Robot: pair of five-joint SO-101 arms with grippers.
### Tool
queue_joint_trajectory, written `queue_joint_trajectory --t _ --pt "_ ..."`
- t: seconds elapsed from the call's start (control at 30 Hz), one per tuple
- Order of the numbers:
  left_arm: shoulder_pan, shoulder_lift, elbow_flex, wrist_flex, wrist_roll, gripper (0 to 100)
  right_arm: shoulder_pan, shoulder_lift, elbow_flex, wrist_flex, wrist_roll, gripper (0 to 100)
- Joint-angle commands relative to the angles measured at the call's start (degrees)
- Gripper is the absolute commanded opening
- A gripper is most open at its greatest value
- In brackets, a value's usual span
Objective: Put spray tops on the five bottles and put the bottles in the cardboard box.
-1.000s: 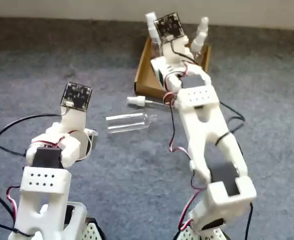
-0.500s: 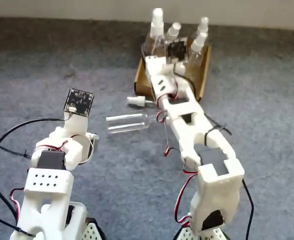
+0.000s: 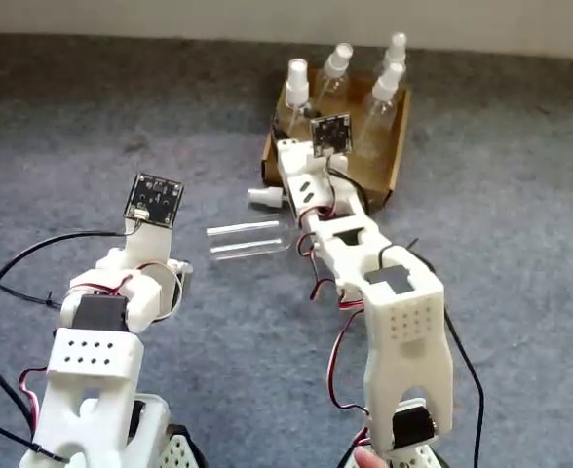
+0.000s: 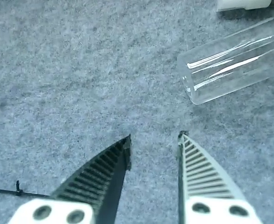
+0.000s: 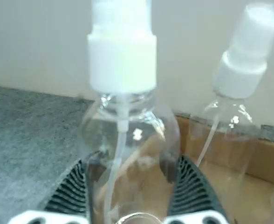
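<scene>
Our right jaws grip a capped bottle (image 5: 127, 130) upright at the box's (image 5: 267, 158) corner. Our left jaws stand half-wide above the tabletop (image 4: 58, 70), an uncapped bottle (image 4: 235, 70) lying just beyond their tips.

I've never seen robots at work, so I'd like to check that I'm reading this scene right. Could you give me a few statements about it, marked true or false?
1. The right fingers hold a topped bottle. True.
2. The lying bottle has its spray top on. False: its mouth is bare, and a loose top lies nearby.
3. The left fingers grip the lying bottle. False: they are open and empty, and the bottle lies apart from them.
4. Three more topped bottles stand in the box. True.
</scene>
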State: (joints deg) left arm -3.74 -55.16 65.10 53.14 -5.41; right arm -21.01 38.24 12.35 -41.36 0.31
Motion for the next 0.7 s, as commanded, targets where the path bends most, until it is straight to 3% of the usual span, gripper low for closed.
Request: queue_joint_trajectory --t 0.0,0.27,0.4,0.67 --pt "-0.3 -0.9 -0.4 -0.7 -0.3 16 -0.4 -0.7 -3.0 -1.2 0.1 0.4" --pt "-0.3 -0.9 -0.4 -0.5 -0.3 16 -0.4 3.0 -6.7 -1.0 0.3 0.4" --pt "-0.3 -0.9 -0.4 -0.5 -0.3 16 -0.2 8.5 -13.3 -1.0 7.2 0.4" --pt "-0.3 -0.9 -0.4 -0.5 -0.3 16 -0.4 12.4 -17.0 -1.0 8.1 0.4"
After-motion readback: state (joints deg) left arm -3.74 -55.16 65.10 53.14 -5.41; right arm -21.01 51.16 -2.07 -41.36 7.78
